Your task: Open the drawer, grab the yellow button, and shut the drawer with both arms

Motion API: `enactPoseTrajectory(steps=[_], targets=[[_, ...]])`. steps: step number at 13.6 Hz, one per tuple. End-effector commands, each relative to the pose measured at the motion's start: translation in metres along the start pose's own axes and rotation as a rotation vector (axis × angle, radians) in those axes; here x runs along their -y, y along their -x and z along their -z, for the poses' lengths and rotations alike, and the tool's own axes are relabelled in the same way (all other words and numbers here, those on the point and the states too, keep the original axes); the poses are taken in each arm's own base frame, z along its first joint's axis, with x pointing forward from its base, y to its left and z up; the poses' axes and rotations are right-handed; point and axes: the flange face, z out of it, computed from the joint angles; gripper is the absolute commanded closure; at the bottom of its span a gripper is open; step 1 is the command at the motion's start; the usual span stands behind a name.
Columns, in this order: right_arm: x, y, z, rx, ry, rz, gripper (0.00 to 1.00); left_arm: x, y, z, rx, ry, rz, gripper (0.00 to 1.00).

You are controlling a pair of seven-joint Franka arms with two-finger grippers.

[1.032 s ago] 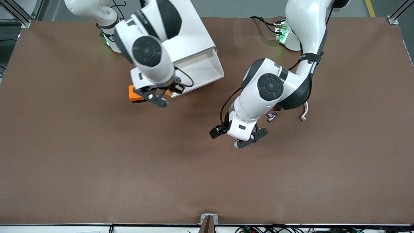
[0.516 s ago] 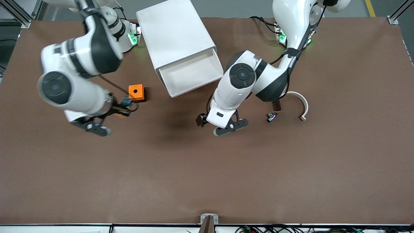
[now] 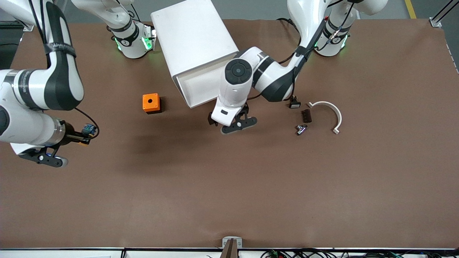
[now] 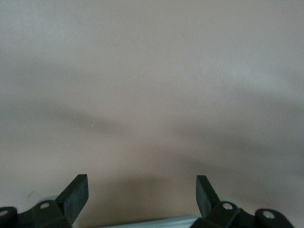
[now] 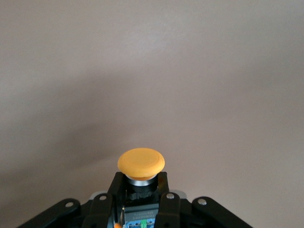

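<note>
The right arm has swung away from the orange cube [image 3: 151,103] toward its own end of the counter [image 3: 229,186], and the left arm has moved in toward the drawer [image 3: 200,84]. The right end effector [image 3: 77,138] hangs over bare counter near that end, clamped on the button [image 5: 141,164], whose round orange cap sticks out past the fingers in the right wrist view. The left end effector [image 3: 239,120] hovers over the counter just in front of the drawer, its fingers [image 4: 76,192] spread wide with nothing between them. The drawer stands pulled out of the top of the white cabinet [image 3: 192,39], and I can see no parts in the bit of it that shows. The cube sits beside the drawer front, toward the right arm's end. Toward the left arm's end lie a white curved piece [image 3: 331,113], a dark block [image 3: 306,115], a small black part with a white face [image 3: 294,104] and a little metal part [image 3: 300,129].
</note>
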Motion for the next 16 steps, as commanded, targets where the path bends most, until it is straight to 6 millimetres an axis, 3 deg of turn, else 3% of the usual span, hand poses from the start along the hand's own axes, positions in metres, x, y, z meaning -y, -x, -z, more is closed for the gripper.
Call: enactPoseTrajectory(steps=[1,4,7,10,13,16], targets=[[-0.068,-0.016,-0.045,-0.016,-0.011,0.062,1.0,0.006,0.025,0.009,0.004,-0.053,0.0,0.0],[-0.144,-0.035,-0.096,-0.039,-0.024,0.131,1.0,0.001,0.052,0.003,0.03,-0.096,-0.01,0.0],[-0.185,-0.046,-0.136,-0.046,-0.025,0.132,1.0,-0.008,0.078,-0.002,0.038,-0.103,-0.009,0.0],[-0.201,-0.057,-0.17,-0.069,-0.017,0.116,1.0,-0.016,0.107,-0.011,0.051,-0.116,-0.006,0.0],[-0.2,-0.064,-0.195,-0.084,-0.011,0.118,1.0,-0.021,0.124,-0.019,0.086,-0.118,0.008,0.0],[-0.203,-0.067,-0.202,-0.099,-0.008,0.114,1.0,-0.023,0.134,-0.021,0.169,-0.095,0.044,0.0]])
